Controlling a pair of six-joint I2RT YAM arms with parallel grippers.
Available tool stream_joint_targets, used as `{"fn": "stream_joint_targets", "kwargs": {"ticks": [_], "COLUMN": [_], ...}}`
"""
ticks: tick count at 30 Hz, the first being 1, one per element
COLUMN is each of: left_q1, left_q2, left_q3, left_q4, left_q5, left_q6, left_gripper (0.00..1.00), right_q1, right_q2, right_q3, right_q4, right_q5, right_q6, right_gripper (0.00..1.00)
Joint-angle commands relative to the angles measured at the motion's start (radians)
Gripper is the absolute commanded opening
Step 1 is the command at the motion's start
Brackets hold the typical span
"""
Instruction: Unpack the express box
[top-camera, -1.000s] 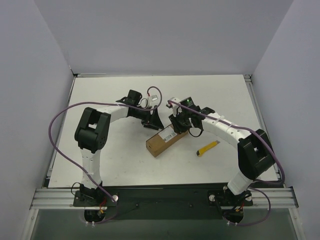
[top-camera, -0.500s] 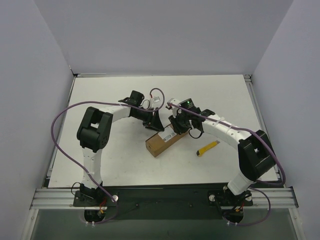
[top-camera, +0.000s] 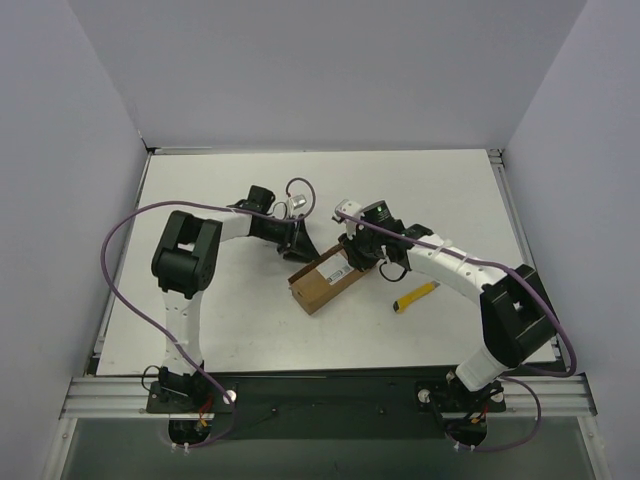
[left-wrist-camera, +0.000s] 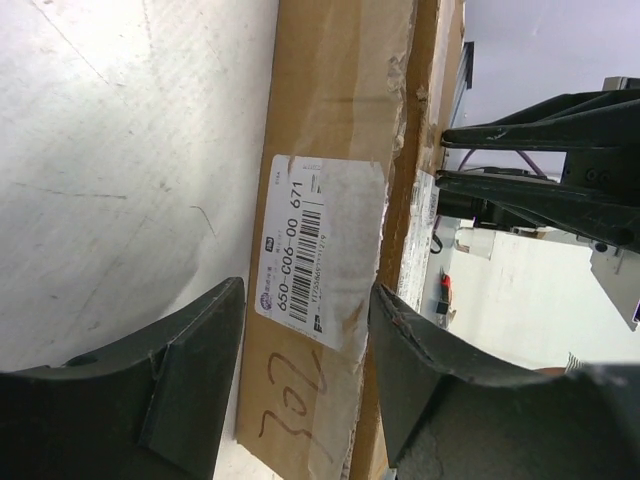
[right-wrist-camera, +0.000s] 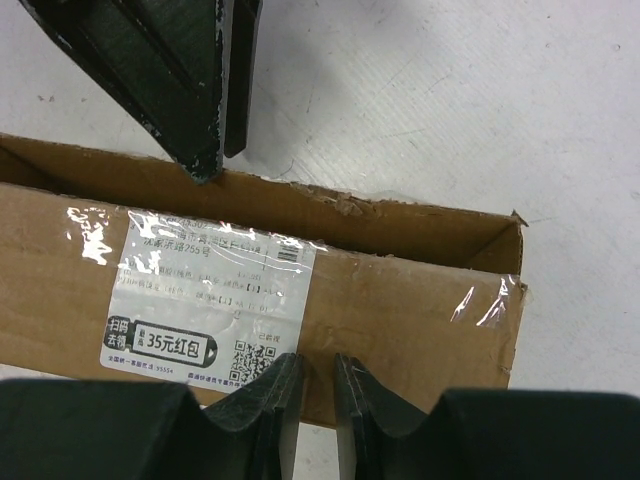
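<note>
The express box is a long brown cardboard parcel lying slantwise mid-table. In the right wrist view its top flap carries a white label under tape, and brown inner card shows along the far edge. My right gripper is shut to a thin gap, with its tips over the flap's near edge and nothing between them; in the top view it is at the box's right end. My left gripper is open and astride the box's barcode-labelled side; in the top view it is at the box's far side.
A yellow utility knife lies on the white table to the right of the box. Grey walls close in the back and both sides. My arms' bases stand at the near edge.
The box has shifted slightly to the left. My left wrist has swung a little to the left at the box's far side. My right gripper has stayed at the box's right end.
</note>
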Motion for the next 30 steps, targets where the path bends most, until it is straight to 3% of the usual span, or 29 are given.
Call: {"fn": "stream_joint_targets", "kwargs": {"ticks": [1, 9, 13, 17, 22, 28, 30], "left_q1": [0.005, -0.014, -0.034, -0.06, -0.06, -0.041, -0.038], "left_q2": [0.024, 0.016, 0.062, 0.08, 0.008, -0.072, -0.081], "left_q3": [0.028, 0.232, 0.344, 0.347, 0.297, 0.284, 0.272], "left_q4": [-0.004, -0.35, -0.548, -0.615, -0.495, -0.418, -0.406], "left_q5": [-0.049, -0.217, -0.158, -0.113, -0.203, -0.306, -0.282], "left_q6": [0.048, 0.455, 0.54, 0.576, 0.441, 0.352, 0.323], "left_gripper": [0.61, 0.24, 0.15, 0.25, 0.49, 0.58, 0.6], "right_q1": [0.011, -0.001, -0.024, -0.055, -0.063, -0.061, -0.06], "right_q2": [-0.002, -0.047, -0.07, -0.064, -0.044, -0.034, -0.033], "right_q3": [-0.044, -0.105, -0.13, -0.124, -0.098, -0.093, -0.093], "right_q4": [-0.126, -0.118, -0.112, -0.099, -0.094, -0.095, -0.097], "right_q5": [0.011, 0.042, 0.048, 0.051, 0.041, 0.024, 0.022], "right_q6": [-0.022, -0.065, -0.107, -0.125, -0.131, -0.128, -0.127], "right_gripper": [0.2, 0.2, 0.21, 0.21, 0.21, 0.21, 0.21]}}
